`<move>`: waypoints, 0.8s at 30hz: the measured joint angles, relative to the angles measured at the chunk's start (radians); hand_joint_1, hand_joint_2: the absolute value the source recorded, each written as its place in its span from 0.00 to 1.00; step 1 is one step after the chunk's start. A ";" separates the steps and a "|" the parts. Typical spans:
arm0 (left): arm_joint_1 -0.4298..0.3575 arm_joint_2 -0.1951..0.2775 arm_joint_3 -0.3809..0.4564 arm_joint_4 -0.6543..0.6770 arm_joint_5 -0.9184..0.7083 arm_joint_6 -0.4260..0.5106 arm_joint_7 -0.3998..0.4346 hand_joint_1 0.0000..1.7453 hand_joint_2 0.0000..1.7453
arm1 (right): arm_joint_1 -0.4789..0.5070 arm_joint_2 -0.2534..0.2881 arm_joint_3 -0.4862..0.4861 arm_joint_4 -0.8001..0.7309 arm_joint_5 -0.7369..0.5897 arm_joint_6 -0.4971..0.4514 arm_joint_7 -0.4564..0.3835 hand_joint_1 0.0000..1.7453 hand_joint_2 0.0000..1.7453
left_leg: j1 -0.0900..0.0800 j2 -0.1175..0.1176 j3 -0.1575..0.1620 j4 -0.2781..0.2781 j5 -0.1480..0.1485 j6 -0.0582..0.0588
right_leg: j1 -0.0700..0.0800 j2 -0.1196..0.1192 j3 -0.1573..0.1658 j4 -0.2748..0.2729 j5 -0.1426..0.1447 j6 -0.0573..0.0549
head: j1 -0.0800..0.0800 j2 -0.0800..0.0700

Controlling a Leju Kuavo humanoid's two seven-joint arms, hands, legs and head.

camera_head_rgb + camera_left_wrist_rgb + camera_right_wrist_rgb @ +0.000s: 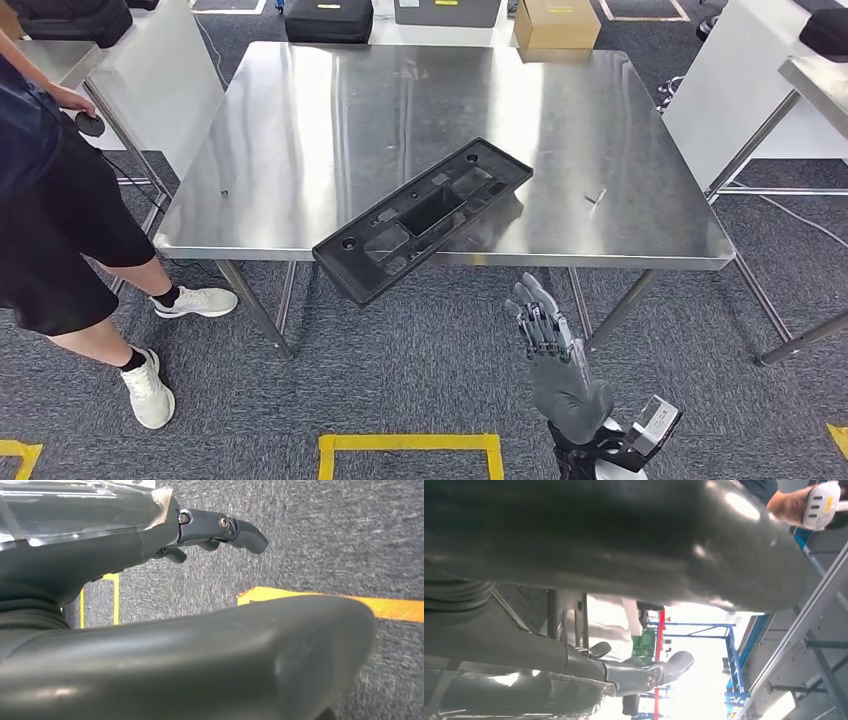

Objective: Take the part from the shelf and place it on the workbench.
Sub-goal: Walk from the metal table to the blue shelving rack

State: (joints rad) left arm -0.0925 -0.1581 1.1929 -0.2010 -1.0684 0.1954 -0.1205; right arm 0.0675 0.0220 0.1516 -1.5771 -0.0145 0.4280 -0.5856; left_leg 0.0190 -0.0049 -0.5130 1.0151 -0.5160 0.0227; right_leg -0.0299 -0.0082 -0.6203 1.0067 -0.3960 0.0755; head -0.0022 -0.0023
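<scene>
**Part on the counter, both robot hands empty**

The black part (423,219) lies flat on the steel counter (300,130), set at a slant, with one end jutting out past the counter's near edge. It sits ahead of the right robot hand (550,350) and toward the robot's left of it, well apart from the fingers (530,310). That robot hand is raised below the counter's near edge with its fingers stretched out and slightly spread, gripping nothing (the right wrist view shows the thumb and fingers apart with nothing between them).

The left robot hand (210,535) hangs over grey carpet (325,540) crossed by yellow floor tape (390,607); its fingers are parted and hold nothing.

A person (60,220) stands beside the counter, far off to the left of the right robot hand. A cardboard box (556,22) sits beyond the counter's far edge.
</scene>
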 joint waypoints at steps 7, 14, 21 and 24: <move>0.001 0.000 0.000 0.000 0.000 -0.004 -0.006 0.00 0.00 | 0.011 -0.006 -0.007 0.000 0.029 -0.025 -0.006 0.00 0.00 | -0.012 0.011 -0.093 -0.003 0.080 0.036 | 0.003 0.004 -0.046 0.275 -0.168 -0.001 | 0.006 0.000; 0.004 0.000 0.000 0.000 0.003 -0.008 -0.009 0.00 0.00 | 0.013 -0.008 -0.004 0.003 0.078 -0.055 -0.017 0.00 0.00 | -0.017 0.012 -0.142 -0.014 0.154 0.008 | 0.029 0.007 0.176 -0.052 -0.137 -0.027 | 0.005 0.000; 0.008 0.006 0.005 0.000 0.005 -0.007 -0.006 0.00 0.00 | 0.010 -0.002 0.007 0.021 0.087 -0.057 -0.016 0.00 0.00 | -0.005 0.002 -0.209 0.242 -0.042 -0.030 | 0.010 -0.007 0.112 -0.052 -0.070 -0.066 | -0.004 0.000; 0.008 0.009 0.011 0.000 0.011 -0.006 -0.005 0.00 0.00 | 0.006 0.000 0.016 0.041 0.094 -0.059 -0.008 0.00 0.00 | 0.010 0.003 -0.120 0.176 0.015 -0.044 | 0.003 -0.009 0.075 -0.030 -0.057 -0.053 | -0.005 0.000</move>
State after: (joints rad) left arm -0.0842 -0.1493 1.2038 -0.2007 -1.0577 0.1892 -0.1259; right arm 0.0736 0.0225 0.1675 -1.5361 0.0792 0.3688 -0.5937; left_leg 0.0289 -0.0022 -0.6329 1.1911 -0.5011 -0.0214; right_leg -0.0265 -0.0169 -0.5454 0.9770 -0.4526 0.0226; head -0.0069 -0.0023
